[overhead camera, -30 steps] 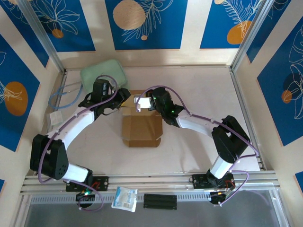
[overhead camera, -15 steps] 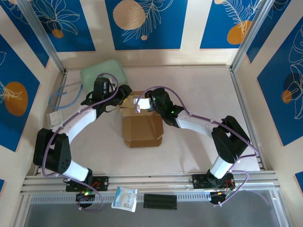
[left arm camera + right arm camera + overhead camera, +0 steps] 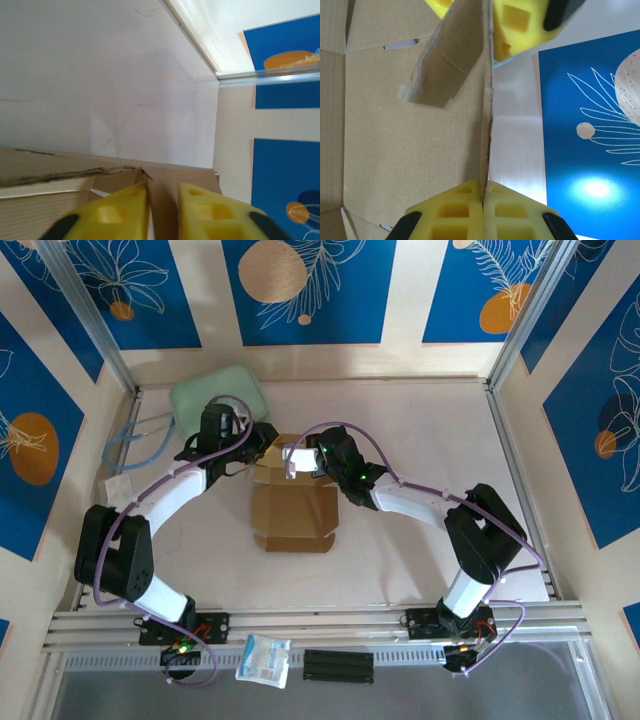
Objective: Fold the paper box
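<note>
Paper box (image 3: 295, 518) wall between both jaws

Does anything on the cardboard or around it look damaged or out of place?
Yes. In the left wrist view, a dark, ragged line runs along the folded edge of the paper box; it looks like a split or rough crease. Nothing else stands out.

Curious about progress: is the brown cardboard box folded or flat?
Partly folded: the paper box lies mostly flat, but its far wall stands raised, pinched by the right tool.
</note>
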Motion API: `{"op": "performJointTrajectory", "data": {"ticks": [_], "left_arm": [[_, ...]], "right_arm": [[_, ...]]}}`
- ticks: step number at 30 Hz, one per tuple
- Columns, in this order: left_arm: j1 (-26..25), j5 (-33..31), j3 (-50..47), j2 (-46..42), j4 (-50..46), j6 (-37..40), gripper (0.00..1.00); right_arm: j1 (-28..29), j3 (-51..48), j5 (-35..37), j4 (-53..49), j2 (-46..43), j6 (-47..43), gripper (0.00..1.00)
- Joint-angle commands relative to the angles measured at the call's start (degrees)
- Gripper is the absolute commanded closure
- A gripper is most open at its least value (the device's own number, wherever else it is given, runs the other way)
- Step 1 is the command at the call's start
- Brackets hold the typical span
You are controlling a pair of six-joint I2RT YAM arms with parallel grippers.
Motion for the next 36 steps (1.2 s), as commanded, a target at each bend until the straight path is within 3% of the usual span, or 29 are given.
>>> {"op": "performJointTrajectory", "data": {"ticks": [1, 6, 11, 16, 20, 25, 28, 36], "left_arm": [[0.57, -3.09, 0.15, -3.11, -3.23, 4.36, 0.68], [0.33, -11.54, -1.87, -12.29, -9.87, 15.71, 0.57], [-1.43, -17.39, -11.24, -23.84, -11.03, 31.24, 0.61], [-5.02, -18.24, -18.71, -28.52, -10.65, 36.01, 0.62], [-8.22, -21.1, -18.04, -22.12, -12.59, 36.17, 0.62], [-9.82, -14.04, -16.42, -8.98, -4.44, 34.81, 0.63], [-9.82, -13.15, -14.38, -1.8, -1.83, 34.16, 0.63], [-9.84, -25.85, -11.18, 5.61, 1.25, 38.97, 0.54]], "right_arm": [[-0.42, 1.24, -0.14, 0.26, 0.72, 2.11, 0.96], [-1.36, 1.15, 0.96, 0.16, 0.93, 2.48, 0.96], [-1.77, 0.89, 1.59, 0.71, 1.64, 2.51, 0.96], [-2.09, 0.55, 2.28, 1.13, 2.57, 1.91, 0.97], [-2.09, -0.22, 2.24, 1.09, 2.3, 1.47, 0.96], [-2.17, -0.04, 2.72, -0.01, 1.98, 2.25, 0.97], [-2.22, -0.32, 2.92, -0.18, 1.54, 2.48, 0.96], [-2.13, 0.07, 2.45, -1.51, 1.15, 3.22, 0.98]]}}
